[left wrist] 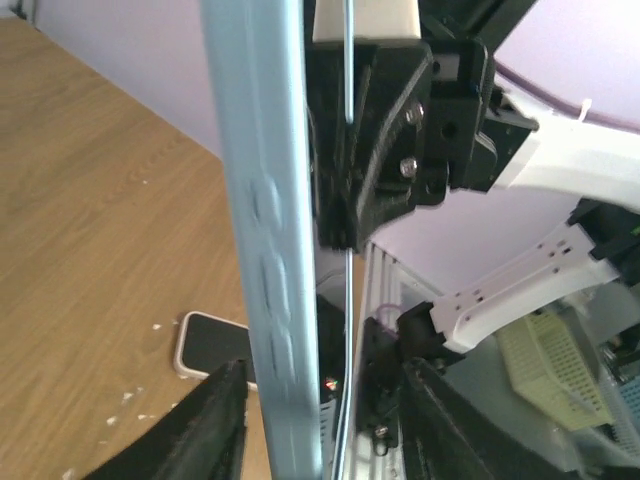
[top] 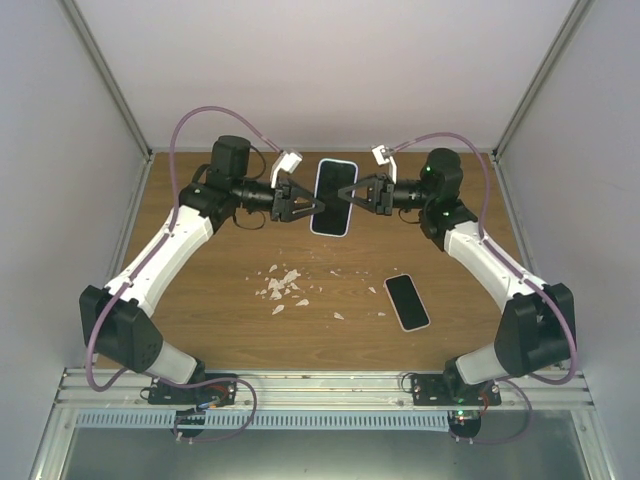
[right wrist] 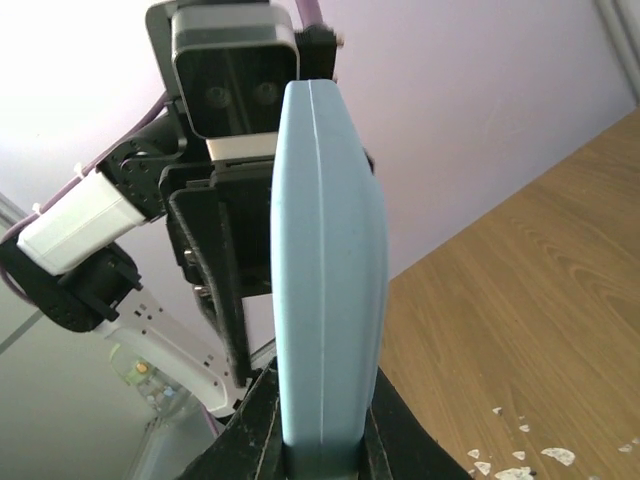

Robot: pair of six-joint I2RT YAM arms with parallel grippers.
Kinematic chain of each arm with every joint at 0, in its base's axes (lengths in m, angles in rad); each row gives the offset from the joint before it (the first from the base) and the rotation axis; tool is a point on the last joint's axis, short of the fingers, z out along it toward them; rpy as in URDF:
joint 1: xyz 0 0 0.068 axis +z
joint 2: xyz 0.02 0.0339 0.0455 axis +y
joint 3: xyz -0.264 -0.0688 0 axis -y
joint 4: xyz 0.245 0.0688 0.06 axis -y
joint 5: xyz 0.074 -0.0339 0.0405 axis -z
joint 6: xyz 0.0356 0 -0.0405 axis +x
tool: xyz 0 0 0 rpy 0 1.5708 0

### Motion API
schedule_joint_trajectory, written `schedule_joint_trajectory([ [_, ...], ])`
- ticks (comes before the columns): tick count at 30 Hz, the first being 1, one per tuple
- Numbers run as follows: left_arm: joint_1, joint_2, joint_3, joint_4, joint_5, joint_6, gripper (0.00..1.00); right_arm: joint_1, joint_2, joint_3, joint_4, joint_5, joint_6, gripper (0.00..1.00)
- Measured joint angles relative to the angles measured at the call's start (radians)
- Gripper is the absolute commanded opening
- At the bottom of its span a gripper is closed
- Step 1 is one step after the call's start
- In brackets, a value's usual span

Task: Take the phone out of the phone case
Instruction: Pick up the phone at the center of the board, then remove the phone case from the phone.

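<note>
A phone (top: 334,197) with a dark screen sits in a pale blue phone case (top: 318,180) that hangs in the air above the back of the table, between both grippers. My right gripper (top: 346,193) is shut on the case's right edge. In the right wrist view its fingers (right wrist: 255,430) press both faces of the blue case (right wrist: 325,280). My left gripper (top: 317,205) is at the case's left edge. In the left wrist view its jaws stand apart around the case's edge (left wrist: 265,250), with a clear gap on the right side.
A second phone (top: 407,301) in a light case lies face up on the wooden table, right of the middle; the left wrist view shows that same phone (left wrist: 208,345). White scraps (top: 284,285) are scattered mid-table. Walls close in the back and sides.
</note>
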Motion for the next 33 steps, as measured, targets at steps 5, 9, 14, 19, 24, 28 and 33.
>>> schedule_joint_trajectory([
  [5, 0.015, -0.025, -0.008, -0.032, -0.02, 0.051, 0.56, -0.055, 0.0, 0.0, 0.027, -0.007, 0.038, 0.0],
  [9, 0.02, -0.067, -0.04, -0.053, -0.033, 0.087, 0.56, -0.085, 0.0, 0.0, 0.088, -0.029, 0.091, 0.01],
  [14, 0.02, -0.091, -0.069, -0.066, -0.042, 0.107, 0.56, -0.093, -0.004, 0.002, 0.148, -0.048, 0.147, 0.0],
  [19, 0.02, -0.091, -0.07, -0.066, -0.061, 0.108, 0.54, -0.093, -0.018, 0.002, 0.192, -0.051, 0.185, 0.0],
  [24, 0.018, -0.091, -0.07, -0.066, -0.095, 0.107, 0.53, -0.093, -0.031, 0.002, 0.208, -0.052, 0.201, 0.0],
  [28, 0.006, -0.089, -0.07, -0.065, -0.097, 0.107, 0.54, -0.093, -0.032, 0.002, 0.21, -0.05, 0.201, 0.01],
  [33, -0.005, -0.085, -0.07, -0.064, -0.068, 0.107, 0.54, -0.093, -0.032, 0.002, 0.208, -0.045, 0.201, 0.0],
])
